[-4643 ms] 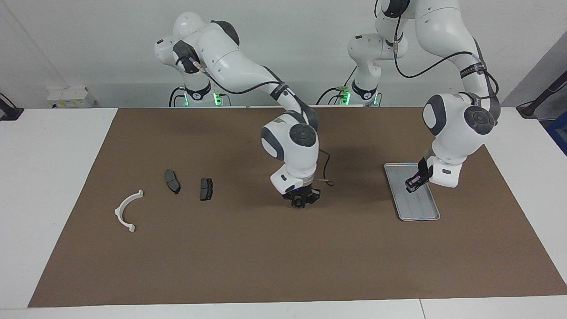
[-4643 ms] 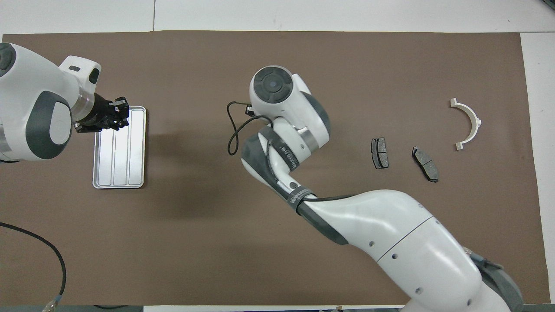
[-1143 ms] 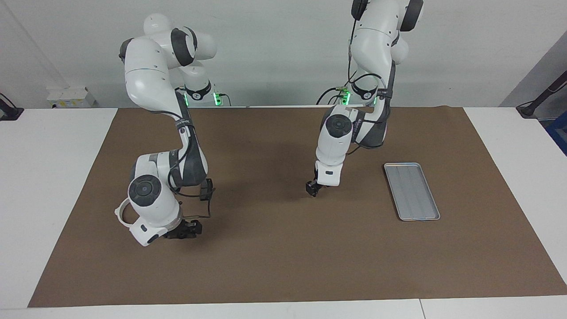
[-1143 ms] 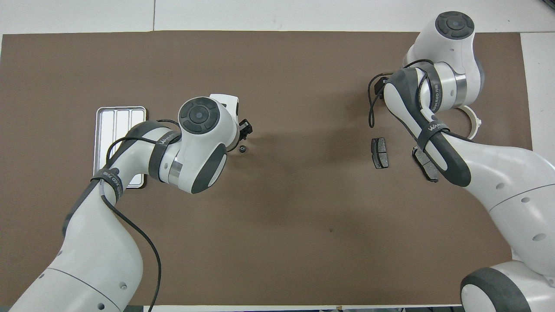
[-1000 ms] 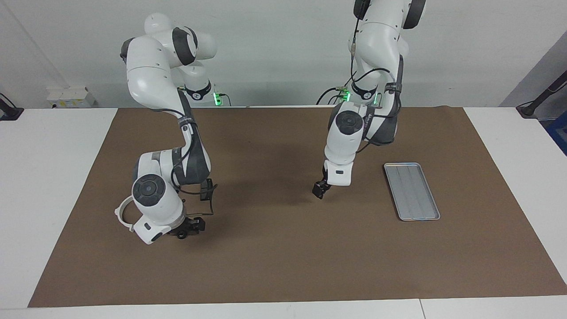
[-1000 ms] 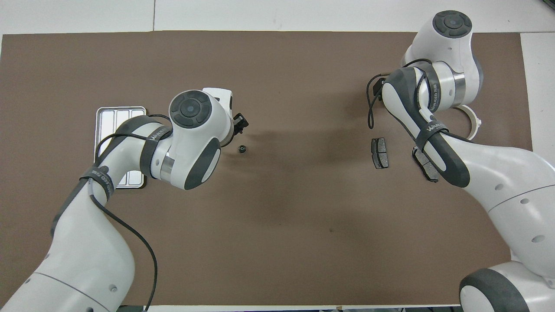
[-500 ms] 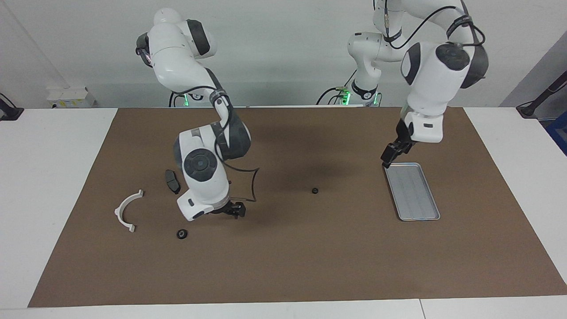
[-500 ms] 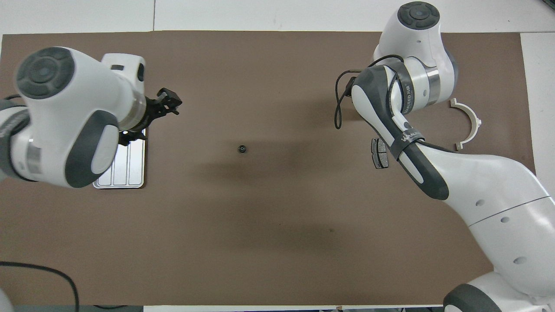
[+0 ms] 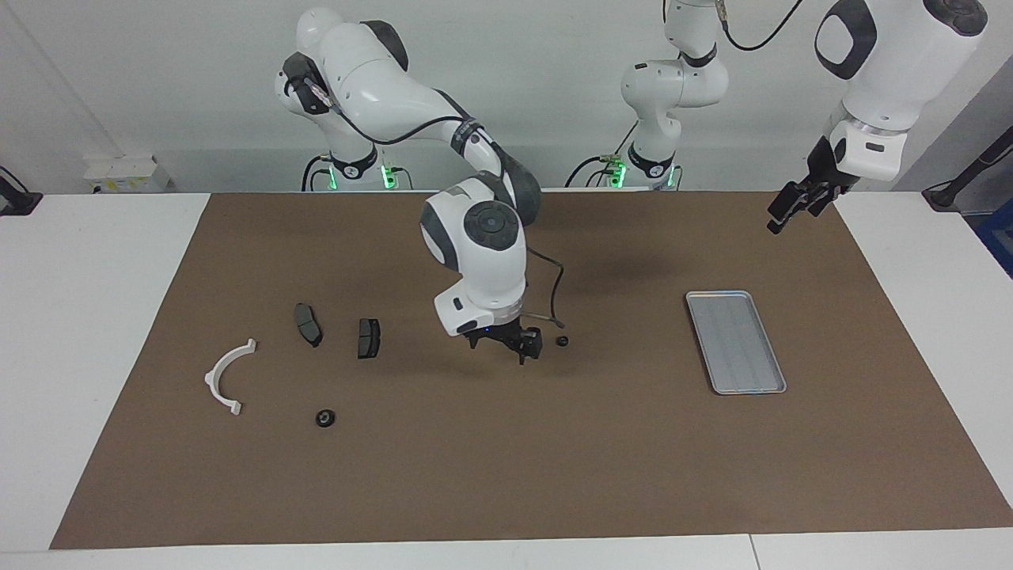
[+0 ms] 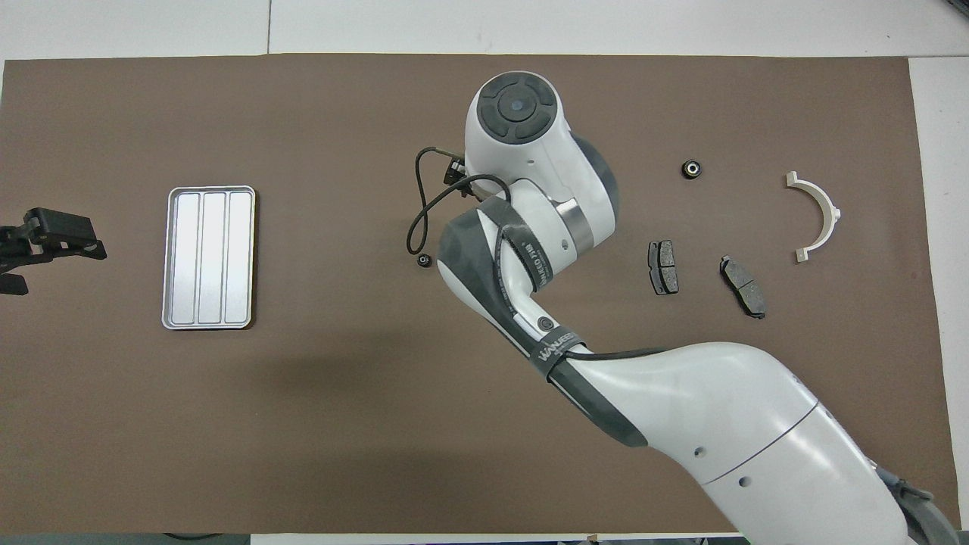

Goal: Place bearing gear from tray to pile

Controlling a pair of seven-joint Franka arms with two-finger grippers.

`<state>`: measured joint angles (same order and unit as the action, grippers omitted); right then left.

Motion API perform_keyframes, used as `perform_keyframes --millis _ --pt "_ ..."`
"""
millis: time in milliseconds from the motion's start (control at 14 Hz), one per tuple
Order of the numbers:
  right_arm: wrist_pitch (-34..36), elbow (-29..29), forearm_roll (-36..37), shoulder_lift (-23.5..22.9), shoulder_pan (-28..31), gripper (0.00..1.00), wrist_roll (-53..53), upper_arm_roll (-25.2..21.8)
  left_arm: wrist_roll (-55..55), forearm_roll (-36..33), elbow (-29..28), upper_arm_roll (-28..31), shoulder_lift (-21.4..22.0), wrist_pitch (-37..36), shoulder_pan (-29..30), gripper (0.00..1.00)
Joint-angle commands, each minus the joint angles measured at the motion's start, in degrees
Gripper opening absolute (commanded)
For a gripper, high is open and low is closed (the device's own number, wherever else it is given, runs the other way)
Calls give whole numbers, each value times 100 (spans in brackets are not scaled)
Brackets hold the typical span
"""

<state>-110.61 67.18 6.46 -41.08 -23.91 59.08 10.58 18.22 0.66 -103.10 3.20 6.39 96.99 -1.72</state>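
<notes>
right arm (image 10: 530, 227) hides its fingers overhead.

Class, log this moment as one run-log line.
right gripper: open, well above the table near small black bearing gear | left gripper: open, waiting, raised | second black gear: beside white half-ring bracket | ridged silver metal tray: no gear

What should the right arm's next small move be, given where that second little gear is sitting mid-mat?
Probably slide the right gripper sideways over the small gear and lower onto it. The gripper is open and well above the table, near the gear but not touching it. The tray is empty, and the other gear already lies by the white bracket. The left gripper waits, raised.
</notes>
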Motion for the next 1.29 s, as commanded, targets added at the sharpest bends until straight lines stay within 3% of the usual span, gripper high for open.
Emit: perform_keyframes --millis 0,214,1000,1214 --pt "-391 58 -57 -102 -315 100 646 -38 -257 56 -158 -109 -23 364 224 100" --pt "-733 67 74 -339 -632 100 1139 -56 -257 189 334 -144 -524 356 295 100" --pt "-1086 207 681 -726 -958 100 1694 -47 -213 198 106 -109 -411 312 75 100" --pt "-1121 225 725 -761 -958 89 1764 -47 -213 198 115 -109 -402 312 67 100"
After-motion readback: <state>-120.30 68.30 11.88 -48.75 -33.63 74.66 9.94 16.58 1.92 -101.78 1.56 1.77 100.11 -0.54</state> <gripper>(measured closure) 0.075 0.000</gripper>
